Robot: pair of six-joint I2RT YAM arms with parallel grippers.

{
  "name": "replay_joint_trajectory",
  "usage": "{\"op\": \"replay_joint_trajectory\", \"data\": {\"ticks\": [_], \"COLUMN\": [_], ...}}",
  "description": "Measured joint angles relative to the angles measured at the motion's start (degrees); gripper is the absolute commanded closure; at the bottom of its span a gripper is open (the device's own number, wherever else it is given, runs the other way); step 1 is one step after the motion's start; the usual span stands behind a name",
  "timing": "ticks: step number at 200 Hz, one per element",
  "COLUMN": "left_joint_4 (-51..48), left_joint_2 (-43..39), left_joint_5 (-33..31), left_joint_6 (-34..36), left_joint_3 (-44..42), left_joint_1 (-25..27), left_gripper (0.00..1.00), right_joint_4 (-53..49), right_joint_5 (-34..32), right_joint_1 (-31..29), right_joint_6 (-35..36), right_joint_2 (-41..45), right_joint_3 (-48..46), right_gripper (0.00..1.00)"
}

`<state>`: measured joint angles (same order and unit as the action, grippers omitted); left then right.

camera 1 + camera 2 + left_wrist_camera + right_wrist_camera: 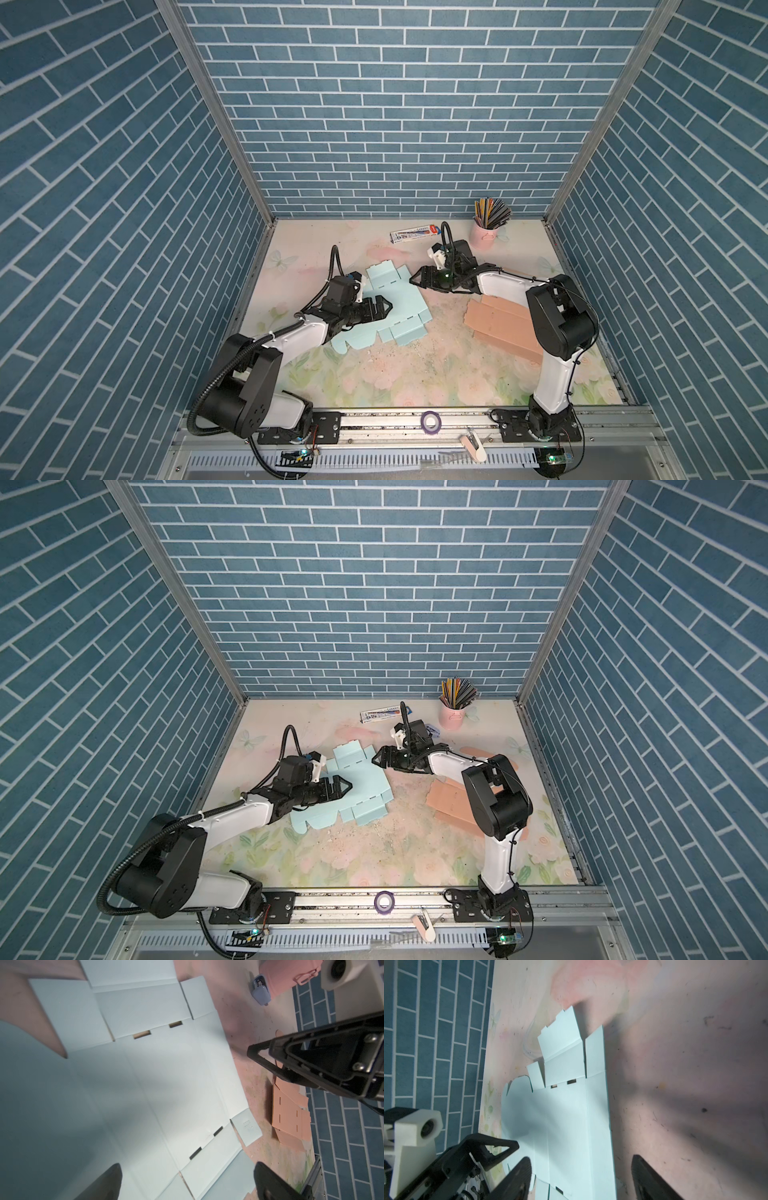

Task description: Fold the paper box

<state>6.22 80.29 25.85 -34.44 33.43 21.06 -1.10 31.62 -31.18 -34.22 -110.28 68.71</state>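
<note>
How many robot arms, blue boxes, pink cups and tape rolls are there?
Arms: 2, left arm and right arm
Blue box: 1
Pink cup: 1
Tape roll: 1
Total: 5

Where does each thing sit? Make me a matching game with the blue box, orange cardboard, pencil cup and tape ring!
1. flat light-blue paper box
2. flat peach cardboard sheet
3. pink cup of coloured pencils
4. purple tape ring

A. front metal rail
B. by the back wall
C. under the left gripper
D. partly under the right arm

Pairs: 1-C, 2-D, 3-B, 4-A
</note>
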Motion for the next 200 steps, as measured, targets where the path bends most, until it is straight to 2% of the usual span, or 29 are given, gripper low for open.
{"op": "replay_joint_trajectory", "data": {"ticks": [55,200], "left_joint_4": [-1.18,3.13], "left_joint_2": [0.2,2.73], "left_joint_5": [0.35,1.44], "left_joint_6": [1.66,1.92], "left_joint_3": [-1.16,-2.62], "left_joint_1": [-2.58,-3.08], "left_gripper": [0.02,0.04], "right_joint_4": [-0.17,4.74], "right_joint_5": [2.56,6.54], "right_joint_1": [0.0,-0.33], "right_joint_6": [0.17,-1.97], "right_joint_2": [-2.47,-5.09], "right_joint_3": [0.0,0.0], "right_gripper": [0.3,0.66]}}
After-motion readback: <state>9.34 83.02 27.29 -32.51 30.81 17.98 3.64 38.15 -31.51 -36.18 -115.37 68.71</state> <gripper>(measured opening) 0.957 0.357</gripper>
